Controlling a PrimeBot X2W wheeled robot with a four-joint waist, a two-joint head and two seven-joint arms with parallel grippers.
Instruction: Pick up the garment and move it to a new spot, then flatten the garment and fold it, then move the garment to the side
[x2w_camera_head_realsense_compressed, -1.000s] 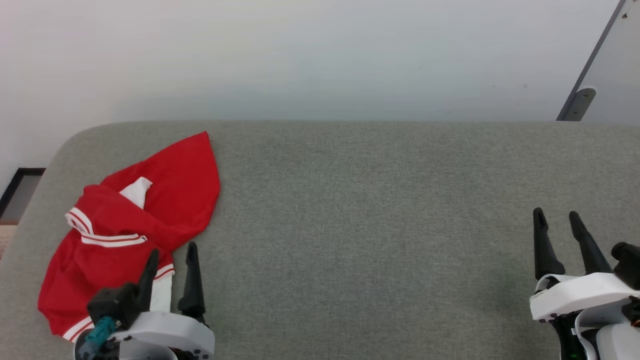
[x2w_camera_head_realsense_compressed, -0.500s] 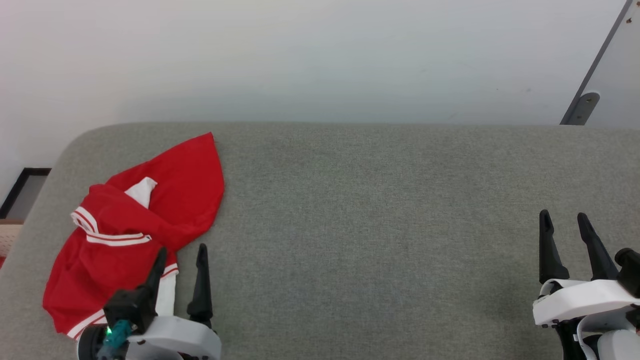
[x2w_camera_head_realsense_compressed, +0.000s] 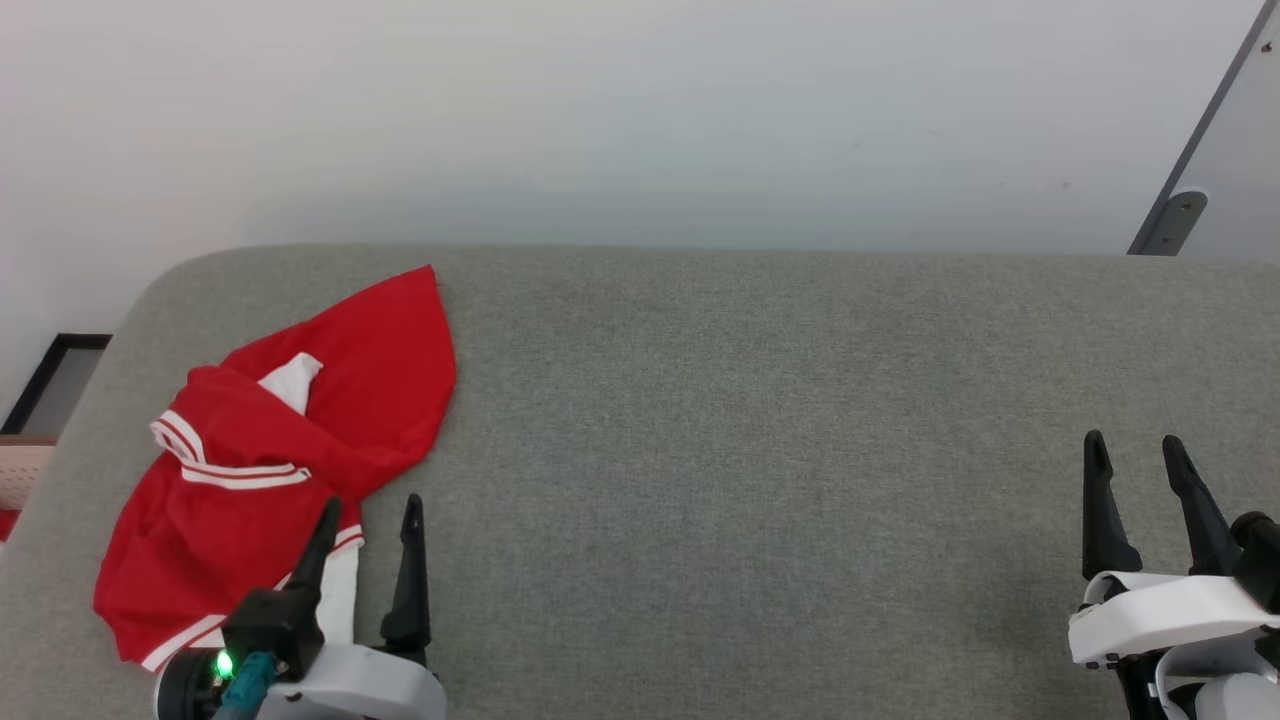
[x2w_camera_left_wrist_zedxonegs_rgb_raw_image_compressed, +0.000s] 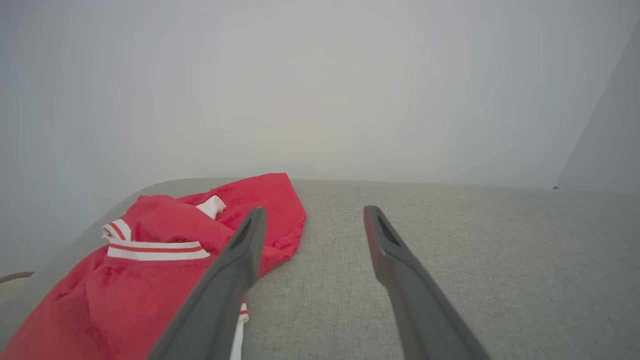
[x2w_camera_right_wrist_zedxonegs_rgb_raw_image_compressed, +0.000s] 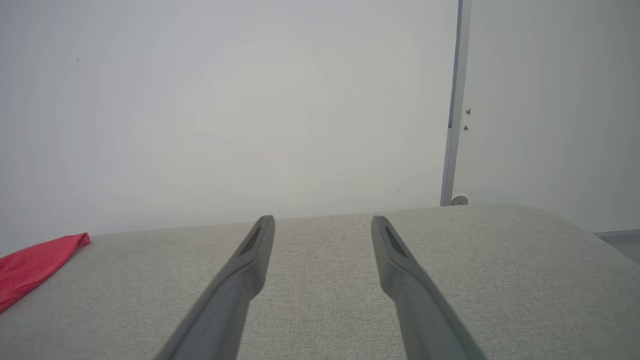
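Observation:
The garment (x2w_camera_head_realsense_compressed: 280, 450) lies crumpled at the left end of the grey padded table (x2w_camera_head_realsense_compressed: 750, 450), red with white striped trim and a bit of white sleeve showing. My left gripper (x2w_camera_head_realsense_compressed: 370, 507) stands open at the lower left, its left finger over the garment's near right edge and its right finger over bare table. In the left wrist view the garment (x2w_camera_left_wrist_zedxonegs_rgb_raw_image_compressed: 150, 270) sits left of and under the left finger, with nothing between the fingers of the left gripper (x2w_camera_left_wrist_zedxonegs_rgb_raw_image_compressed: 312, 214). My right gripper (x2w_camera_head_realsense_compressed: 1132, 448) is open at the lower right, far from the garment (x2w_camera_right_wrist_zedxonegs_rgb_raw_image_compressed: 30, 267), and empty (x2w_camera_right_wrist_zedxonegs_rgb_raw_image_compressed: 322, 222).
A pale wall rises right behind the table's far edge. A grey frame post (x2w_camera_head_realsense_compressed: 1190, 150) leans at the upper right. The table's rounded left corner (x2w_camera_head_realsense_compressed: 150, 290) drops off to the floor, where a dark-framed object (x2w_camera_head_realsense_compressed: 50, 385) and a tan edge show.
The whole head view has shifted a little right and down, so the camera moved. Both grippers have stayed nearly still over the table. The garment lies as before.

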